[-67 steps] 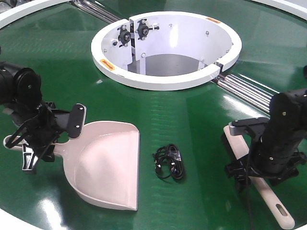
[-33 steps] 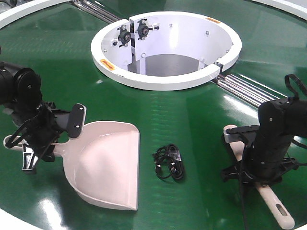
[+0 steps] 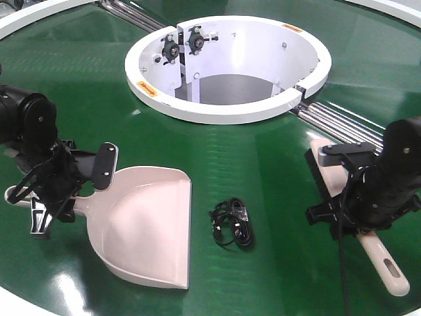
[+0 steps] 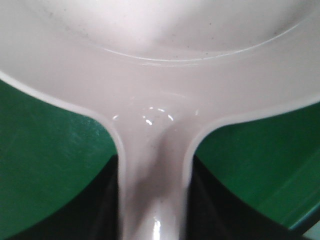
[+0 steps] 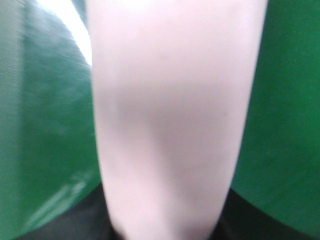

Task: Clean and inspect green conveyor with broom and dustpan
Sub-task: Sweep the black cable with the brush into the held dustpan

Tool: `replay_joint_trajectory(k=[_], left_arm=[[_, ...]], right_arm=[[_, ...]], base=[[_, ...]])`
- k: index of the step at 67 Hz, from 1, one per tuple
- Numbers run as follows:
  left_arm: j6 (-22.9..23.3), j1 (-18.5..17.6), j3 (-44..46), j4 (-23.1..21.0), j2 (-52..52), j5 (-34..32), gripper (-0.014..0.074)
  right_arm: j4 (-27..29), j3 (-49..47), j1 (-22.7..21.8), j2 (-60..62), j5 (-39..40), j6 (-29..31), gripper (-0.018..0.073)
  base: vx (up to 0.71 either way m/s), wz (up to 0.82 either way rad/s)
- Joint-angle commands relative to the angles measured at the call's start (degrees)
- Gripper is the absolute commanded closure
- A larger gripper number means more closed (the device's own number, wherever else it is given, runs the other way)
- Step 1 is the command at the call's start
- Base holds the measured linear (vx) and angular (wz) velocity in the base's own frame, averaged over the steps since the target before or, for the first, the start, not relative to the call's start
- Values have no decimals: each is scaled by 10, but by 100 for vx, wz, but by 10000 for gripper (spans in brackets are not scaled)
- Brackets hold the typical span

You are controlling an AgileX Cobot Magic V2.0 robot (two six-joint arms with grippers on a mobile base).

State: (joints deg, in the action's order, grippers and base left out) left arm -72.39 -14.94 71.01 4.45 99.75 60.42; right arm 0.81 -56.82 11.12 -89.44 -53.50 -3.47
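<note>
Pale pink dustpan [image 3: 148, 224] on green conveyor [image 3: 263, 158], handle clamped in left tool [image 3: 56, 194], mouth facing right toward black cable tangle [image 3: 231, 224]; beyond that, broom [image 3: 380, 258], apparently gripped by right tool [image 3: 352, 210], lying far-left to near-right.

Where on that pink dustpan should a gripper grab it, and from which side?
By the narrow straight handle, coming down from above with one jaw on each side. The dustpan lies flat on the green conveyor, and its scoop is far too wide and shallow to pinch. The left gripper sits right there, its dark fingers flanking the handle.
</note>
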Motion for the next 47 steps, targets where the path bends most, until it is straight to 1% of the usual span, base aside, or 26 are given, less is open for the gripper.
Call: replay_joint_trajectory(k=[1,8,12,17,23,30,37,47], left_arm=[[11,-3,16,-6,-26,-17,604],[11,-3,16,-6,-26,-17,604],[11,-3,16,-6,-26,-17,604],[11,-3,16,-6,-26,-17,604],[11,-3,16,-6,-26,-17,604],[11,-3,16,-6,-26,-17,604],[11,-3,16,-6,-26,-17,604],[11,-3,16,-6,-26,-17,604]], right_arm=[[39,-15,1,39,-12,2,568],[45,-15,21,37,-36,1,565],[41,-15,48,35,-40,-7,564],[41,-15,86,29,-36,-40,564],[41,-16,117,15,-28,-60,564],[54,-28,121,-16,-54,-91,564],[69,-45,123,-43,-84,-93,564],[79,-67,127,-61,-87,-104,564]], base=[[0,0],[0,0],[0,0],[0,0],[0,0],[0,0],[0,0],[0,0]])
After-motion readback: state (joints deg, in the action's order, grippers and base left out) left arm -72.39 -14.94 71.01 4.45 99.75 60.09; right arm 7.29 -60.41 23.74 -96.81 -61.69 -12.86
